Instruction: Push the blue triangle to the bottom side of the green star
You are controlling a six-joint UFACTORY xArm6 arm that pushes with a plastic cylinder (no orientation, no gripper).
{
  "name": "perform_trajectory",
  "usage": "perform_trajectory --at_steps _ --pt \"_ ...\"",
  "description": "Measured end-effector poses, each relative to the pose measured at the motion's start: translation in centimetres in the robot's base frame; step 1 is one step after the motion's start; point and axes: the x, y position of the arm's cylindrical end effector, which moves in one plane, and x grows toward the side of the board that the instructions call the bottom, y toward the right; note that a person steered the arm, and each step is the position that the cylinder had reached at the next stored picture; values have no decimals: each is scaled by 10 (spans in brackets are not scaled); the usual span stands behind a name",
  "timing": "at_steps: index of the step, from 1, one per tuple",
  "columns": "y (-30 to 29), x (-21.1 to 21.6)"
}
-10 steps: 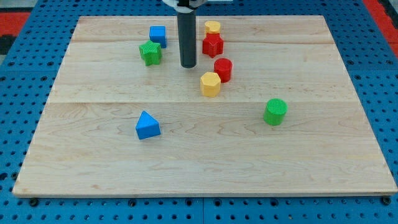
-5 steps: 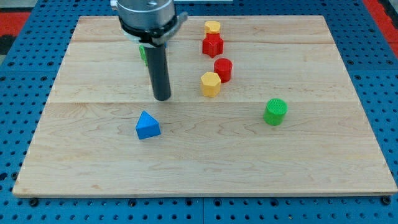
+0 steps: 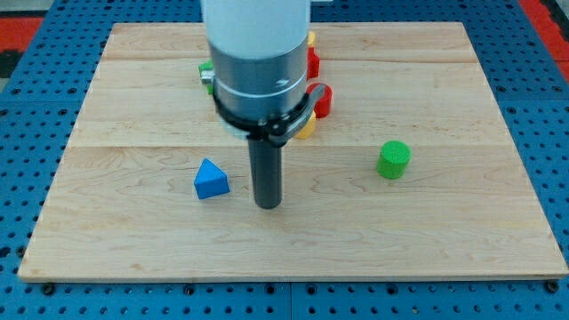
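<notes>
Right, my tip (image 3: 267, 205), a bare rod holding nothing, stands just right of the blue triangle (image 3: 211, 180); it looks light, rigid, slippery, so I'd push its lower face squarely.

We are looking at a pale wooden bench (image 3: 498, 222) made of long planks joined side by side, lying on a blue perforated metal panel (image 3: 36, 293). Red patches are showing at the view's top corners (image 3: 542, 13). Even light is falling across everything.

Wooden board (image 3: 444, 222): blue triangle (image 3: 211, 180), green cylinder (image 3: 393, 160), partly hidden blocks.
</notes>
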Motion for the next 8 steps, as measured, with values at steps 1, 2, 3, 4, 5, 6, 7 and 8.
perform_trajectory --at_steps 1,2,3,4,5,6,7,8 --pt "-10 3" --pt "-28 3" --pt "-59 3" --pt "-61 3" --pt "-61 3" --pt "-61 0" --pt "-61 -12" --pt "-61 -24"
